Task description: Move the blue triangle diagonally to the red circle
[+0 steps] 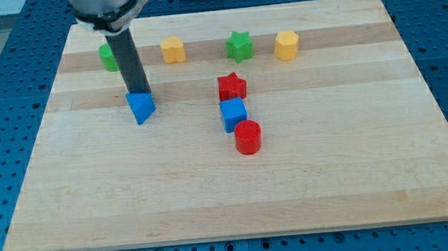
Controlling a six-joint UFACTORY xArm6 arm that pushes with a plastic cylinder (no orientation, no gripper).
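The blue triangle [141, 108] lies on the wooden board [229, 189], left of centre. My tip [139, 93] stands right at the triangle's top edge, touching or nearly touching it. The red circle [248, 136], a short cylinder, sits to the right of and below the triangle, near the board's middle. A blue cube [233, 114] sits directly above the red circle, close against it. A red star [232, 86] sits just above the blue cube.
Along the view's top stand a green block [108, 58] partly hidden behind the rod, a yellow block [172, 49], a green star [239, 46] and a yellow hexagon [286, 45]. Blue perforated table surrounds the board.
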